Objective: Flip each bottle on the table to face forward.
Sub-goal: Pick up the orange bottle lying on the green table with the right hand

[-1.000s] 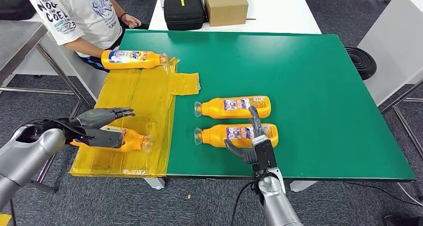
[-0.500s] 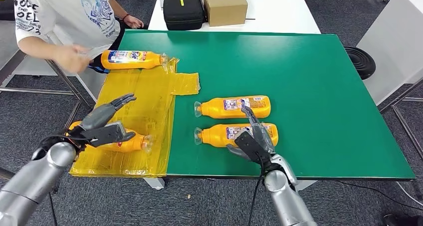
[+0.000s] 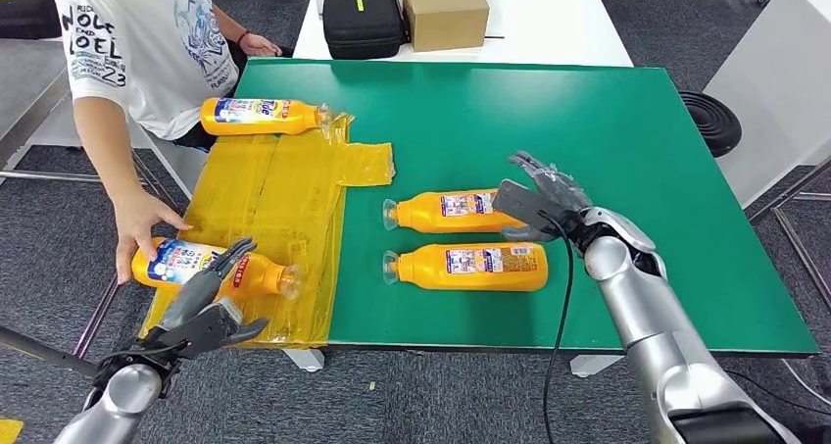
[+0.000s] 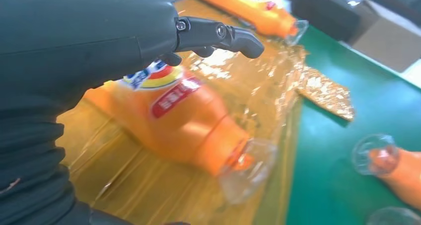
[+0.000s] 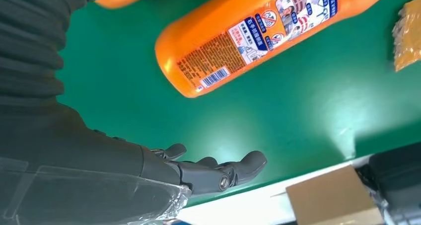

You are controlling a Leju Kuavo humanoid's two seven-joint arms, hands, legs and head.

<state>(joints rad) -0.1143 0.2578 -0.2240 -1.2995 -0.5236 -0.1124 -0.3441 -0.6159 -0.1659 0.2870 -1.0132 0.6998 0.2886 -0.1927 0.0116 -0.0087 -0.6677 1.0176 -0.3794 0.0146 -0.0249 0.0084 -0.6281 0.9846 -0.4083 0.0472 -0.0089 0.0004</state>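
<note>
Two orange bottles lie side by side on the green table [image 3: 608, 121], the farther bottle [image 3: 461, 211] and the nearer bottle [image 3: 470, 266], both with small printed labels up. My right hand [image 3: 541, 201] hovers open over the base end of the farther bottle [image 5: 248, 31]. A third bottle [image 3: 211, 266] lies on the yellow sheet [image 3: 284, 189] with its blue and white label up, and a person's hand [image 3: 137, 240] rests on its base. My left hand [image 3: 211, 309] is open just in front of this bottle [image 4: 183, 115], its fingers [image 4: 218, 34] spread above it. A further bottle [image 3: 263, 116] lies at the sheet's far end.
The person [image 3: 147, 42] stands at the table's left side. A black case [image 3: 363, 18] and a cardboard box [image 3: 444, 8] sit on the white table beyond. A white table [image 3: 784, 81] stands at the right, with a black disc [image 3: 710, 121] beside it.
My right hand moved from the nearer bottle over to the farther bottle's base. My left hand shifted a little at the sheet's bottle. The person's hand now touches that bottle.
</note>
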